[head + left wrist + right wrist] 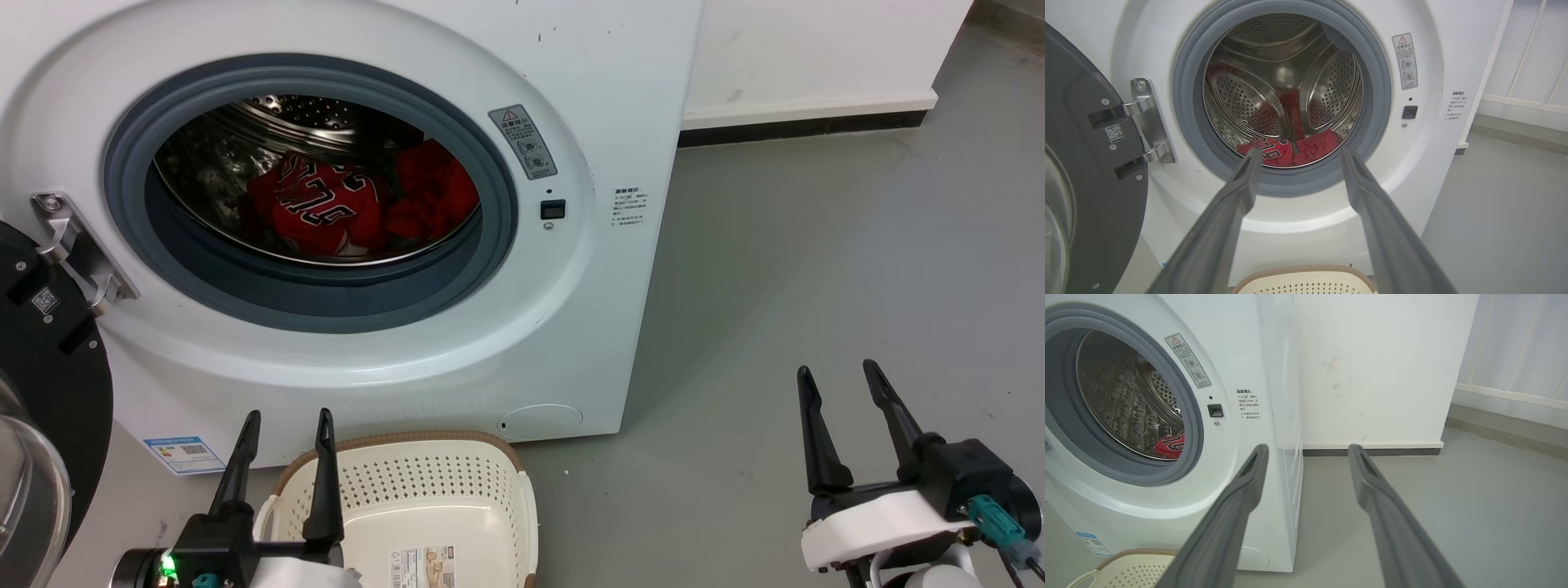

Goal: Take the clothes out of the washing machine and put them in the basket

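Clothes (343, 204): red heap at the drum bottom inside the washing machine (571, 343), lower edge hidden behind the grey porthole rim; jersey lettering not legible. Basket (424, 482): on the floor (816, 261) against the machine's front, near end cut off. Door (41, 384) open, mostly out of frame. Left gripper (289, 412) and right gripper (837, 367): fingers spread, holding nothing.

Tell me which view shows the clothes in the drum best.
The head view: it looks down into the drum, so both red clothes show almost whole. The left wrist view catches their tops above the seal; the right wrist view, one red corner.
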{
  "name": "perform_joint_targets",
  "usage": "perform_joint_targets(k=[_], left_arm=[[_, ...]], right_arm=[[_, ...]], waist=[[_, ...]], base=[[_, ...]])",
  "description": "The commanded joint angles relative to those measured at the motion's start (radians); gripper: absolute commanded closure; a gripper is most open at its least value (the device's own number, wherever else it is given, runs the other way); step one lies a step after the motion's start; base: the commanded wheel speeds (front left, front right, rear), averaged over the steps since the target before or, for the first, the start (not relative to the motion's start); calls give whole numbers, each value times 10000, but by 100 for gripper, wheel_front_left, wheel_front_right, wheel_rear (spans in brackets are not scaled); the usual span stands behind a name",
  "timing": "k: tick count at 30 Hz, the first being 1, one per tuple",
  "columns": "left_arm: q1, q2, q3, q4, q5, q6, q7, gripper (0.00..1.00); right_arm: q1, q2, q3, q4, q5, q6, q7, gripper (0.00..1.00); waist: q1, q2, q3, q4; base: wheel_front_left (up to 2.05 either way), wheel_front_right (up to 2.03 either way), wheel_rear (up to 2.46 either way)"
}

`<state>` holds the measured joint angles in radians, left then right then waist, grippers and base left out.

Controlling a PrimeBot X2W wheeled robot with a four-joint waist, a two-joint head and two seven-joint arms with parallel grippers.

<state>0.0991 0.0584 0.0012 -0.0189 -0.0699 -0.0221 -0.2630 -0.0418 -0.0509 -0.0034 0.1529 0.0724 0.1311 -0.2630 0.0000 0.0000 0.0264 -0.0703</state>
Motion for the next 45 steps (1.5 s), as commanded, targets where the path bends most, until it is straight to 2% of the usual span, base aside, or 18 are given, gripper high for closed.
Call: perform_joint_targets(k=[1,9,21,25,31,36,41,45], left_arm=[[10,-15,-5,32,83,-40,-28,0],[-32,-61,59,134,273,-190,-28,0],[-85,-85,86,298,374,-130,-28,0],[-293,-85,110,330,517,-61,-28,0],[-941,4,123,377,610,-167,-28,0],[-1945,288,424,317,519,-288,-28,0],[-3416,952,915,482,445,-477,-26,0],[-5013,1793,1263,878,338,-699,-28,0]], right_arm=[[-133,13,-24,39,32,-7,-28,0],[-180,13,-13,204,188,-7,-28,0],[-196,13,29,276,285,-7,-28,0],[-319,13,27,145,306,-7,-28,0],[-717,13,-115,-82,369,-7,-28,0],[-1259,17,-173,-419,469,-7,-27,0],[-1883,14,-240,-663,629,-7,-27,0],[-2293,16,-322,-968,853,-8,-28,0]], waist=[[0,0,0,-1],[0,0,14,11],[0,0,72,32],[0,0,445,4],[0,0,1606,-112],[0,0,3172,-353],[0,0,4671,-705],[0,0,5672,-944]], base=[[0,0,0],[0,0,0],[0,0,0],[0,0,0],[0,0,0],[0,0,0],[0,0,0],[0,0,0]])
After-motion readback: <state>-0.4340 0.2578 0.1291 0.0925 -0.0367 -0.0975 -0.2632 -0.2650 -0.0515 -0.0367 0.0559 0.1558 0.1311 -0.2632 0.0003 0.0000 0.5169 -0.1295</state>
